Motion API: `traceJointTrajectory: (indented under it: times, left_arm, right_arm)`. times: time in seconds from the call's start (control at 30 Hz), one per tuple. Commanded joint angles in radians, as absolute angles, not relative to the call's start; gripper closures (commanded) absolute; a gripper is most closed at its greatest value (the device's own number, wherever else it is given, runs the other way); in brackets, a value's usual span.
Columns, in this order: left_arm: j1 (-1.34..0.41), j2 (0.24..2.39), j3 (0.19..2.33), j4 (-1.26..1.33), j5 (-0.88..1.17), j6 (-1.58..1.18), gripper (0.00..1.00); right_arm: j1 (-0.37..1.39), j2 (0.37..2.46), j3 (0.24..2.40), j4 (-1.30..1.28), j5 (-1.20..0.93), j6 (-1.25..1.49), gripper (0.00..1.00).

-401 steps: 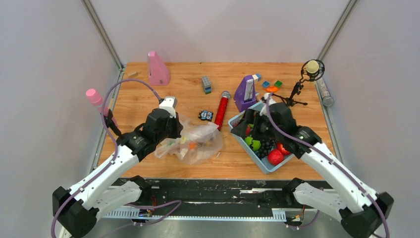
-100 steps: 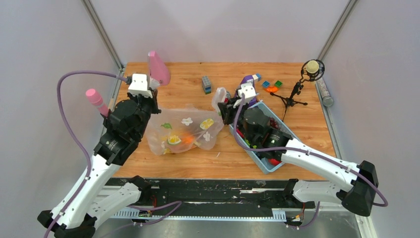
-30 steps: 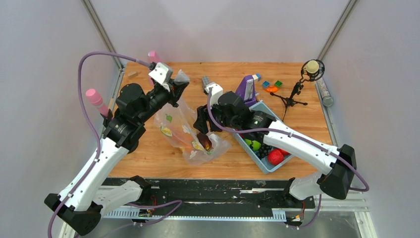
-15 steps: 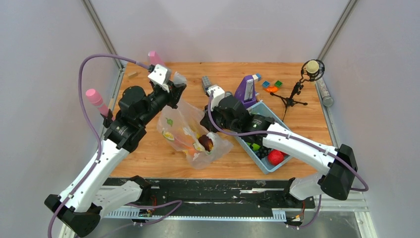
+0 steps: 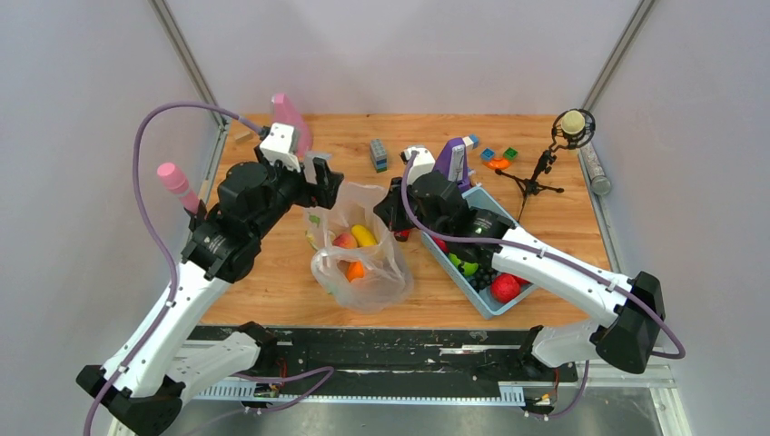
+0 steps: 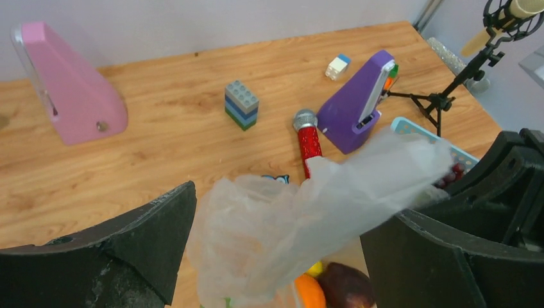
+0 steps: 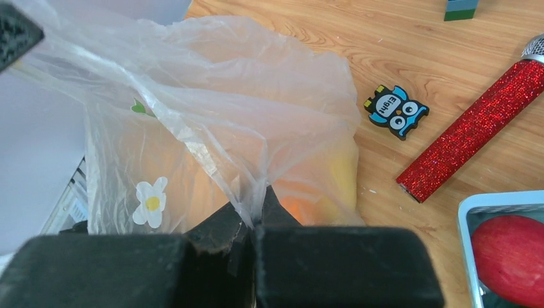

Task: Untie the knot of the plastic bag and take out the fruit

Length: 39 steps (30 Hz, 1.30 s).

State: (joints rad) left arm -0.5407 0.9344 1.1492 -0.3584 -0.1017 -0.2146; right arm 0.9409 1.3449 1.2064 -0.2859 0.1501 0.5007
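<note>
The plastic bag sits upright on the table with its mouth open upward; the knot is out of view. Inside lie the fruit: a yellow banana, a peach-coloured round one and an orange piece. My right gripper is shut on a pinch of the bag's right rim, holding the film taut. My left gripper hovers open above the bag's left rim; loose film hangs between its wide-apart fingers without being pinched. An orange piece and a dark fruit show below.
A blue tray with red apples, grapes and green fruit lies under my right arm. Behind the bag are a red glitter microphone, an owl toy, a block tower, a purple wedge, a pink wedge and a microphone stand.
My left gripper opened and let the bag's film go. My right gripper shut on the right rim and drew it rightward. The bag has settled upright with its mouth open.
</note>
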Motion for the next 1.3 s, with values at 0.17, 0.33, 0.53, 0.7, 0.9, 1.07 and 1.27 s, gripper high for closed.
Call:
traceJointTrajectory:
  times: [0.17,0.33,0.53,0.7,0.9,1.07,1.27]
  left_arm:
    - [-0.536,0.793,1.085,-0.491,-0.157,-0.349,0.0]
    - [-0.537,0.731,0.998,-0.507,-0.12,-0.426,0.0]
    - [-0.537,0.676,0.9,-0.492,-0.095,-0.508,0.0]
    - [-0.538,0.684,0.84,-0.443,-0.076,-0.544,0.0]
    - [-0.538,0.722,0.82,-0.427,-0.028,-0.545,0.09]
    - [-0.538,0.724,0.813,-0.48,-0.05,-0.534,0.34]
    - [-0.536,0.66,0.81,-0.549,-0.139,-0.53,0.76]
  right_arm:
    - [0.931,1.353,1.243,-0.226,0.18,0.594,1.0]
    - [0.93,1.354,1.239,-0.224,0.178,0.592,1.0]
    - [0.929,1.352,1.227,-0.221,0.175,0.602,1.0]
    - [0.928,1.353,1.221,-0.218,0.167,0.606,1.0]
    - [0.928,1.344,1.203,-0.218,0.183,0.607,1.0]
    - [0.928,1.345,1.189,-0.219,0.196,0.593,1.0]
    - [0.89,1.331,1.152,-0.226,0.196,0.579,1.0]
